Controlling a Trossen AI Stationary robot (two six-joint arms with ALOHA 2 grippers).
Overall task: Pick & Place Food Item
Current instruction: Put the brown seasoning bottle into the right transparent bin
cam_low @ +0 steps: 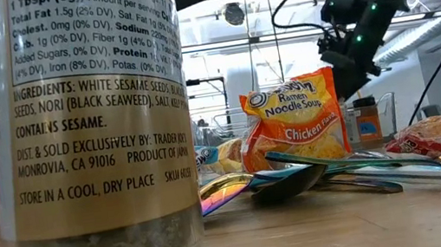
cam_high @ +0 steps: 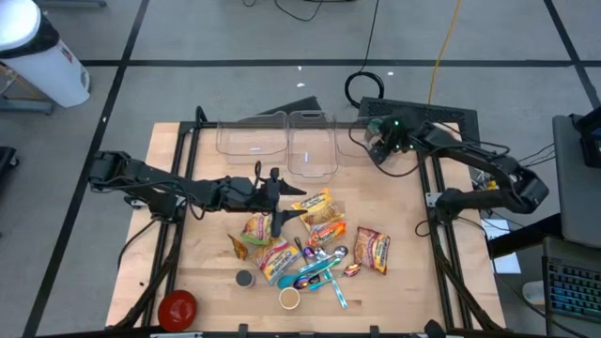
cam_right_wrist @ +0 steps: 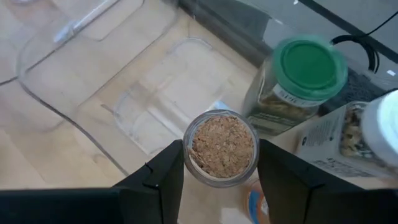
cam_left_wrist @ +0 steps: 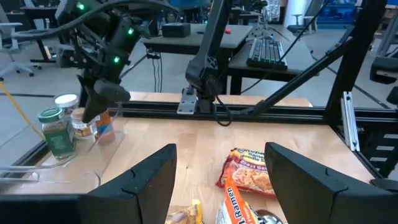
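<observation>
My right gripper (cam_right_wrist: 221,149) is at the table's far right, over the rightmost clear container (cam_right_wrist: 62,112), shut on a small spice jar (cam_right_wrist: 222,146) with brown contents. Beside it in the container stand a green-lidded jar (cam_right_wrist: 309,68) and a white-lidded jar (cam_right_wrist: 385,118). My left gripper (cam_left_wrist: 221,155) hovers open above the pile of ramen packets (cam_high: 315,205) at the table's middle, with nothing between its fingers. One chicken ramen packet (cam_low: 295,121) stands up on edge in the low view. My right gripper pinches the spice jar by its two opposite sides just under the top (cam_right_wrist: 189,158), between its two fingers. The fingers slant down from above. The jar stays upright, top toward the camera. Its bottom is hidden, so I cannot tell whether it stands on the container's floor.
Two more clear containers (cam_high: 252,131) (cam_high: 312,141) line the far edge. Near the front lie coloured spoons (cam_high: 324,268), another ramen packet (cam_high: 371,249), a small cup (cam_high: 289,299), a red bowl (cam_high: 177,308) and a tall seasoning jar (cam_low: 91,134). Black frame rails (cam_high: 441,244) border the table.
</observation>
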